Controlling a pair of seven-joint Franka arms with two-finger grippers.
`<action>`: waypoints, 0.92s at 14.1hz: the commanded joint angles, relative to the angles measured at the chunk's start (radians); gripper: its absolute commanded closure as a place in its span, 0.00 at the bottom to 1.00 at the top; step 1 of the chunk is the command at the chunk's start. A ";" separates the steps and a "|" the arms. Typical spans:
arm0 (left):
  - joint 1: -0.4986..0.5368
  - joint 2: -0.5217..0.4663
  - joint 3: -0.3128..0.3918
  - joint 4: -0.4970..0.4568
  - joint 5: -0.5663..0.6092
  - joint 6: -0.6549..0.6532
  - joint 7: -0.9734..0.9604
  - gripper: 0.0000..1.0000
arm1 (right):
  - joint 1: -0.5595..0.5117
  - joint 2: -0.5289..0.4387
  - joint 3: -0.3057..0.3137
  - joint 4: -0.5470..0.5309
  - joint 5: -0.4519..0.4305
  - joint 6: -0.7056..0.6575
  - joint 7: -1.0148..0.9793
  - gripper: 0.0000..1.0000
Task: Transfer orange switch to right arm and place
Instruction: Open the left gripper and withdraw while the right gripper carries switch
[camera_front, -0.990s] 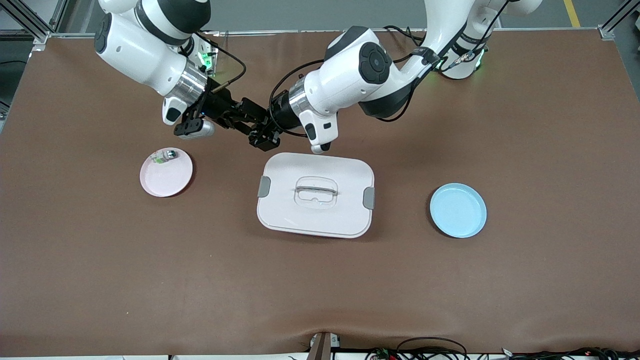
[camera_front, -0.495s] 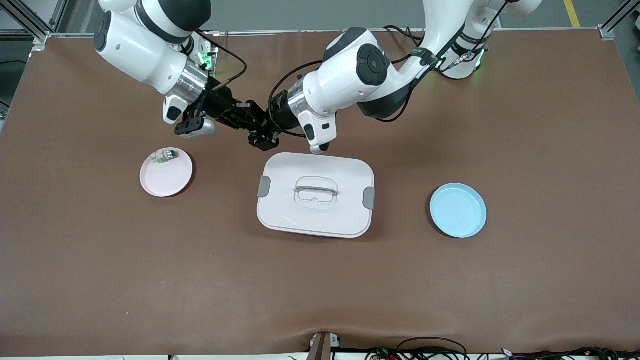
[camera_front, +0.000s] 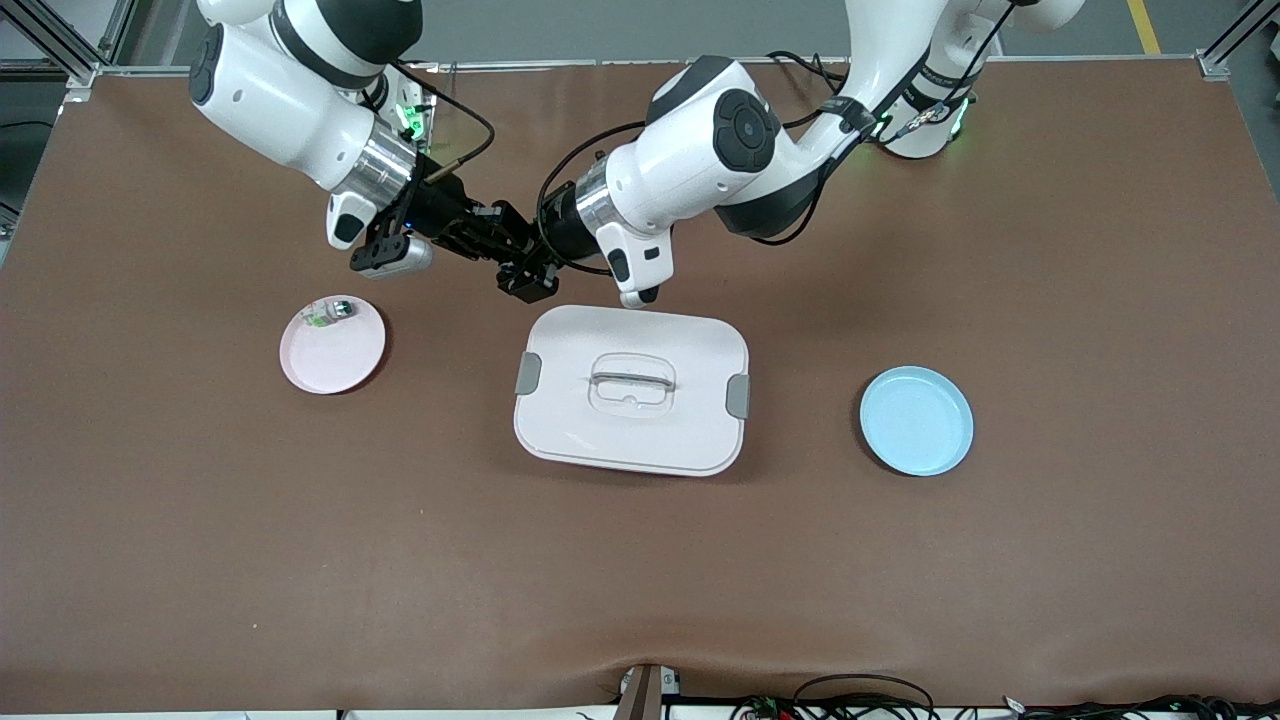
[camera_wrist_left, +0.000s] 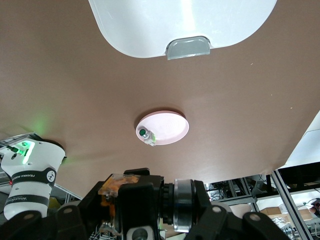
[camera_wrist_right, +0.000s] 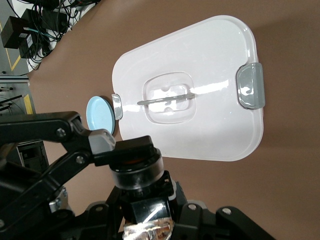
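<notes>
Handover in the air: you have both grippers meeting above the bench, farther from the front camera than the white lidded box (camera_front: 631, 390).

The orange switch (camera_wrist_left: 118, 183) sits between the left gripper (camera_front: 520, 274) fingers (camera_wrist_right: 102, 141), which grasp it; the right gripper (camera_front: 489, 232) fingers (camera_wrist_left: 137, 200) reach in just beside it, though you cannot tell whether they have clenched. Count one switch, one box, two plates: a pink plate (camera_front: 345, 362) toward the right arm's end carrying one small clear-and-green piece (camera_front: 330, 313), and a blue plate (camera_front: 916, 420) toward the left arm's end.
</notes>
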 joint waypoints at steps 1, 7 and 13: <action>0.013 -0.015 0.015 0.015 0.027 -0.013 0.021 0.00 | -0.005 0.004 -0.009 0.002 0.016 -0.023 -0.014 1.00; 0.138 -0.130 0.026 0.015 0.267 -0.221 0.073 0.00 | -0.073 -0.008 -0.017 -0.002 -0.008 -0.156 -0.179 1.00; 0.348 -0.194 0.027 0.011 0.340 -0.535 0.526 0.00 | -0.145 -0.022 -0.015 -0.005 -0.465 -0.311 -0.395 1.00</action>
